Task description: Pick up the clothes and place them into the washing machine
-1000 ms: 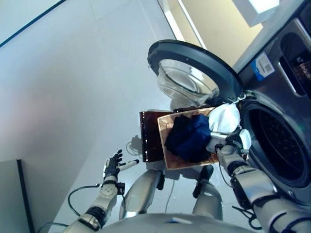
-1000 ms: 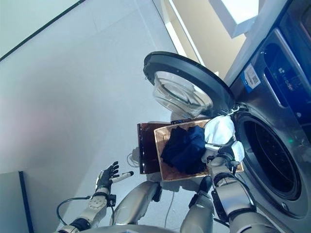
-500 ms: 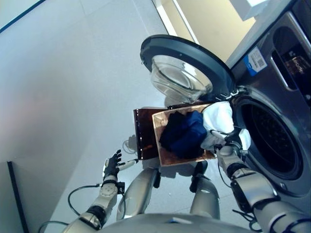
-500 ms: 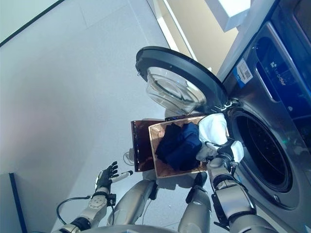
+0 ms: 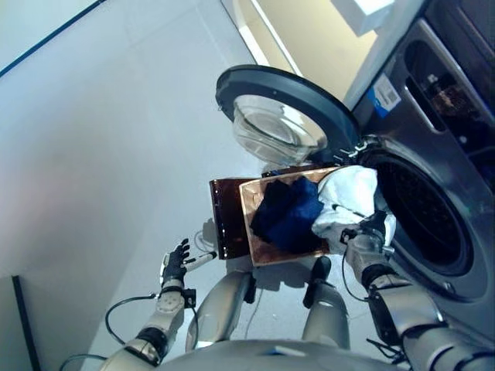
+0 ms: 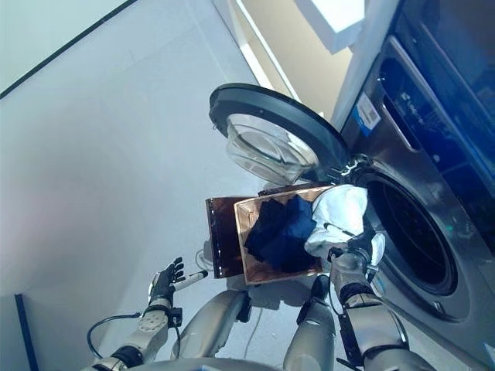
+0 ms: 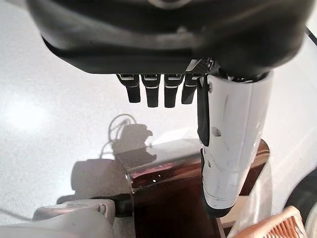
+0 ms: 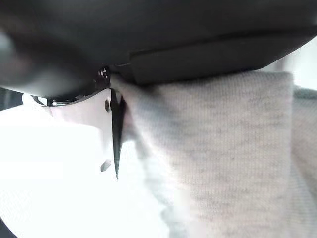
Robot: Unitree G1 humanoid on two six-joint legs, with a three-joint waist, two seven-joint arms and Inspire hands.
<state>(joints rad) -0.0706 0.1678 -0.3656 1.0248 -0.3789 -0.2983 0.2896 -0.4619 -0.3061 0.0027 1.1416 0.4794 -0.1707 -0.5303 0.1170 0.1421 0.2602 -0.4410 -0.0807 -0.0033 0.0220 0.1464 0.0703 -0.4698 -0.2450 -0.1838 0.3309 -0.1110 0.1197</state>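
The pale grey knitted garment (image 5: 349, 202) hangs bunched in the right hand (image 5: 363, 246), fingers curled round it, between the brown woven basket (image 5: 259, 246) and the washing machine's dark round drum opening (image 5: 421, 220). A trailing fold could snag the rim. The left hand (image 5: 177, 261) idles with relaxed fingers.

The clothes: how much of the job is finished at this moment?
Done: the washing machine door is open. In hand: the right hand grips a white garment at the drum opening, not yet inside. Left: the dark blue clothes lie in the basket. The left hand hangs open, idle.
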